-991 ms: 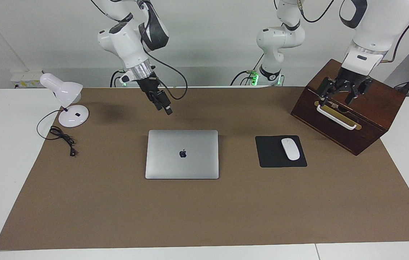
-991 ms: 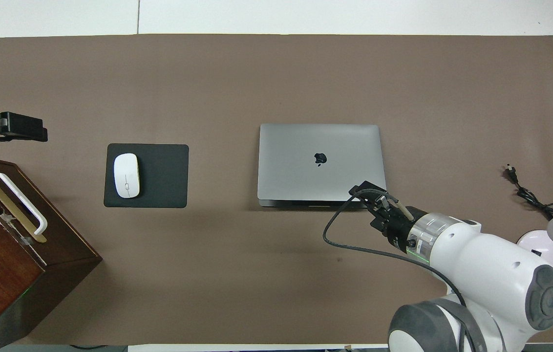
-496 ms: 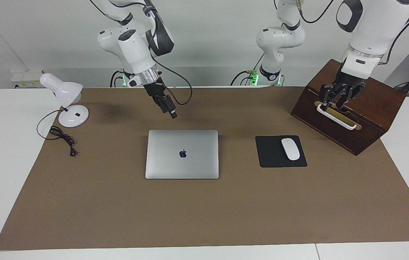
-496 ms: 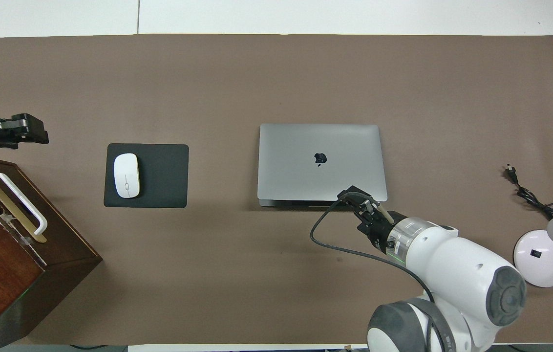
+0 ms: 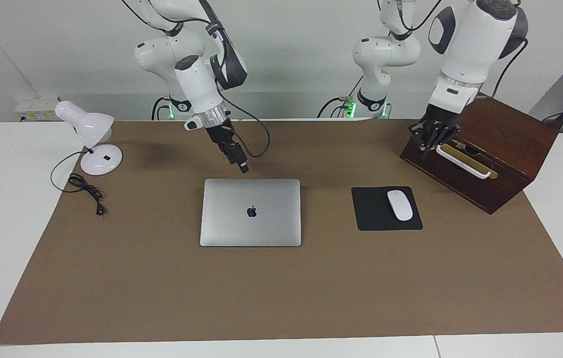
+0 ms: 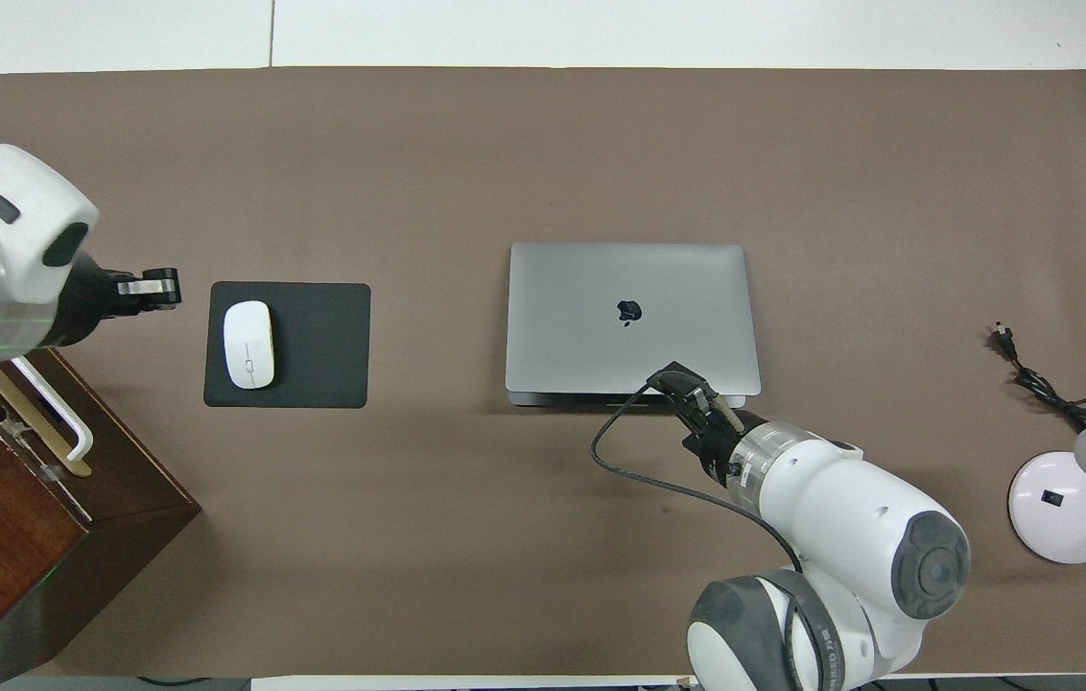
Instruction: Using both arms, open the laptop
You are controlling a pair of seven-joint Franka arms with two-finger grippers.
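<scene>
1. Your laptop (image 5: 250, 212) lies shut and flat near the middle of the brown mat (image 5: 281, 288), logo up, its edge nearest the robots running parallel to the mat's robot-side edge.
2. Your right gripper (image 5: 242, 167) hangs just above that near edge, toward the corner at the right arm's end; it is not yet touching the lid, as far as the facing view shows. I cannot tell whether its fingers are parted or together.
3. The right arm slopes down from its base, forearm tilted, wrist angled so the fingers point at the laptop's near edge (a black cable loops beside the wrist).
4. Your left gripper (image 5: 430, 140) is closed on nothing, fingertips together, hanging over the mat beside the wooden box (image 5: 485, 149) and short of the black mouse pad (image 5: 376, 211) carrying the white mouse (image 5: 400, 205).
5. The left arm leans in from the box end, wrist pointing down toward the mat.
6. For this step, I judge you should bring both grippers to the near edge: one to press the base down, the other to lift the lid's lip slowly (a thin lid slips easily).
7. Keep the left arm high while it crosses the mouse.
</scene>
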